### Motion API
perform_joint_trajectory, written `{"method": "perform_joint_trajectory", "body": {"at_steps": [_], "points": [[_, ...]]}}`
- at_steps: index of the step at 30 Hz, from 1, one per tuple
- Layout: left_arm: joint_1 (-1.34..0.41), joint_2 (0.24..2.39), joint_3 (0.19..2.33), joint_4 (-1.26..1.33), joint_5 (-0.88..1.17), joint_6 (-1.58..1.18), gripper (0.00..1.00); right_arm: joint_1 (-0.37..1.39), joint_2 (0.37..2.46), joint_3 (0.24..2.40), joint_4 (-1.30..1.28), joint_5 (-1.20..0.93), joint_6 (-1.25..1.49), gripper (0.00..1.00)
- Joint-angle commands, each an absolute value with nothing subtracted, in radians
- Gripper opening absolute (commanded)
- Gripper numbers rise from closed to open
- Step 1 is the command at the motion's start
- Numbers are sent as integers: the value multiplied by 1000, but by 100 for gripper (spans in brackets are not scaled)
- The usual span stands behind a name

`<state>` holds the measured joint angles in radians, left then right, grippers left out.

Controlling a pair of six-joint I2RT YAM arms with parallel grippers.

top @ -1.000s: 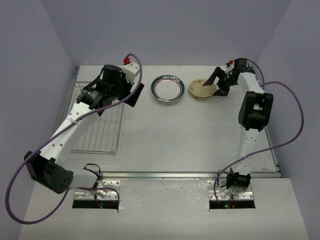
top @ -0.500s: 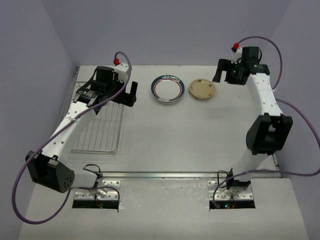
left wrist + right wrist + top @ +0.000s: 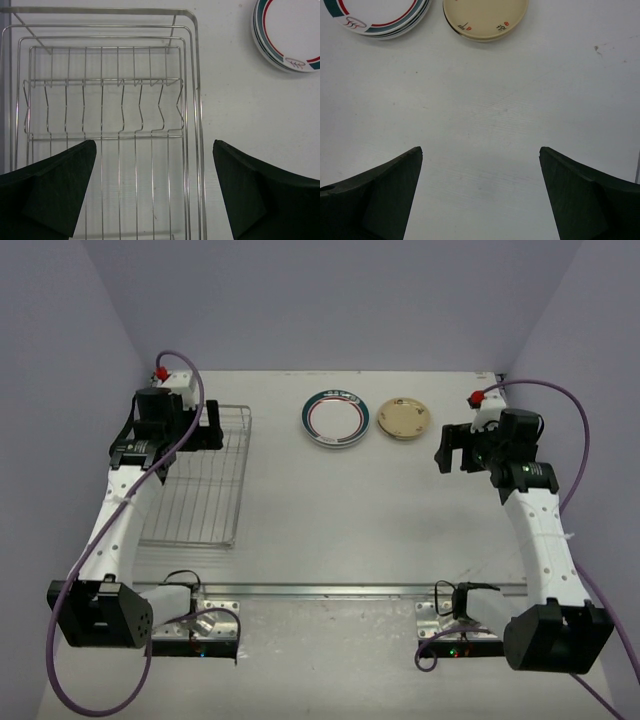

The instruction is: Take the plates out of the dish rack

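The rack [image 3: 243, 480] lies with its long axis running near to far, and no plate shows in it. Two stacks of plates sit on the surface [image 3: 330, 510] to the rack's right: the teal stack [image 3: 337, 418] near its far corner, the tan stack [image 3: 404, 419] farther right. The left hand [image 3: 152, 160] hovers over the rack's far end, wide and empty. The right hand [image 3: 480, 160], equally wide and empty, hangs well right of the rack, nearer the tan stack. Unloading looks finished
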<state>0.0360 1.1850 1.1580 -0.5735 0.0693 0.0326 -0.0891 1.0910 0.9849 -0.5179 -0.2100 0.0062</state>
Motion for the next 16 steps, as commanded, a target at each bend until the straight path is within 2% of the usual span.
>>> {"method": "perform_joint_trajectory", "body": {"at_steps": [1, 6, 16], "points": [[35, 1073, 1088, -478, 15, 89, 100, -89, 1066, 933, -427, -186, -6, 99], [35, 998, 1030, -441, 47, 113, 100, -90, 1062, 928, -416, -194, 37, 99], [35, 1008, 1034, -442, 15, 83, 100, -90, 1077, 943, -414, -204, 52, 99]]}}
